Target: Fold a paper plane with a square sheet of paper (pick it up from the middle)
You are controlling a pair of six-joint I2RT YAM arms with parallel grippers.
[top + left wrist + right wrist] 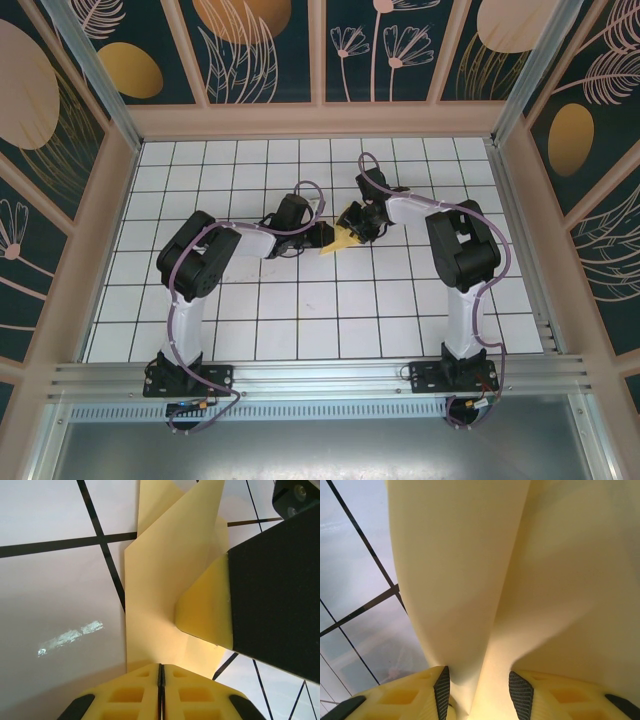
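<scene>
The square sheet of paper (346,239), pale yellow and folded into a pointed, creased shape, stands off the tiles at mid-table between both grippers. My left gripper (326,236) reaches in from the left. In the left wrist view its jaws (161,669) are pressed together at the paper's (160,585) near edge. My right gripper (363,222) comes from the right, and one of its fingers (272,595) rests against a raised flap. In the right wrist view the right gripper (477,692) stands open, with a crease of the paper (465,565) running down between the pads.
White grid-tiled table (300,310) inside a walled booth with patterned panels. An aluminium rail (320,378) runs along the near edge by the arm bases. Tiles around the paper are bare.
</scene>
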